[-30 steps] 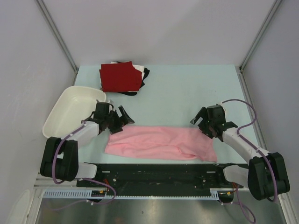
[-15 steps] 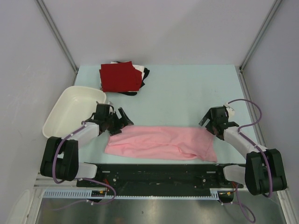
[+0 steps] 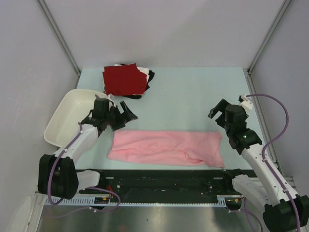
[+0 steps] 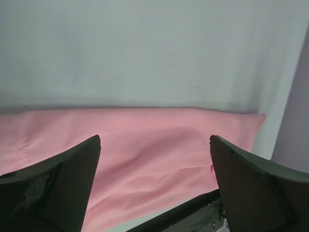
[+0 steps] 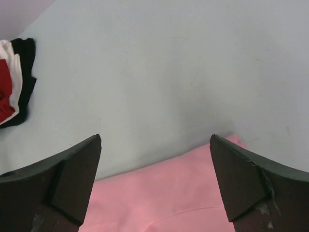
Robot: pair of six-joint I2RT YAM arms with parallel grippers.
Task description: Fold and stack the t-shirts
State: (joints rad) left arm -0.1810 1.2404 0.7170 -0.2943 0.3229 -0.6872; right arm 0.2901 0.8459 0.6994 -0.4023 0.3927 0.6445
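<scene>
No readable text, labels or numbers.

Left gripper (image 3: 127, 112) lifted off the pink t-shirt (image 3: 166, 147), right gripper (image 3: 217, 112) raised — clear of its end

arms: left arm (image 3: 79, 140), right arm (image 3: 260, 162), white shells, bulky black joints | cables (image 3: 287, 117): purple, one looping along each arm | grippers: left gripper (image 3: 124, 116), right gripper (image 3: 217, 116), black | fingers (image 4: 58, 188): dark wedges, grey scuffs
</scene>
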